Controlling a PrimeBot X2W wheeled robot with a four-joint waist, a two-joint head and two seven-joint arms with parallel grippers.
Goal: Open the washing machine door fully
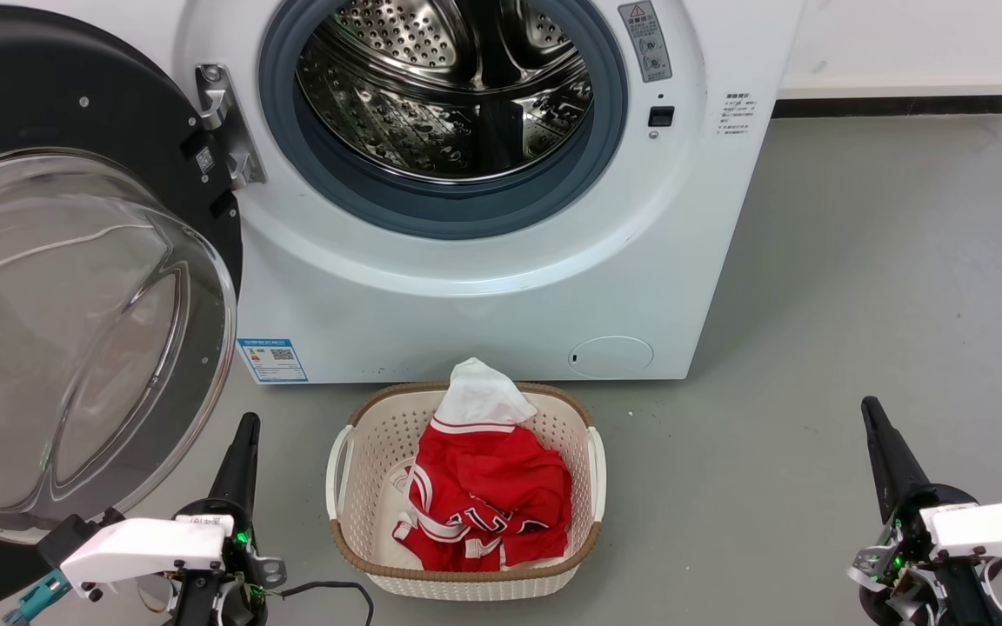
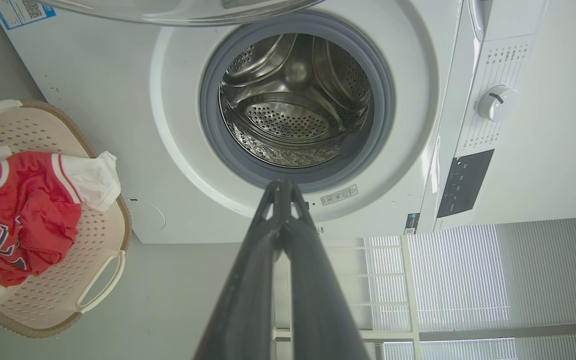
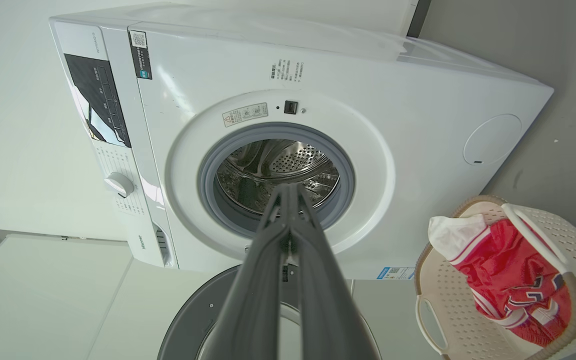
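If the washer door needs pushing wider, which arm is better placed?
Probably left. The left gripper, fingers shut, sits right beside the washing machine door, which hangs on the robot's left. The right gripper is beyond the laundry basket.

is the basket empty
No, red and white clothing lies in the basket.

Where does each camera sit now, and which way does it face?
Head view: on the head, facing forward and down at the washing machine, its open door and basket; left gripper and right gripper low.
Left wrist view: on the left wrist, looking along its shut fingers into the drum.
Right wrist view: on the right wrist, along its shut fingers into the drum.
Shared: drum and basket.
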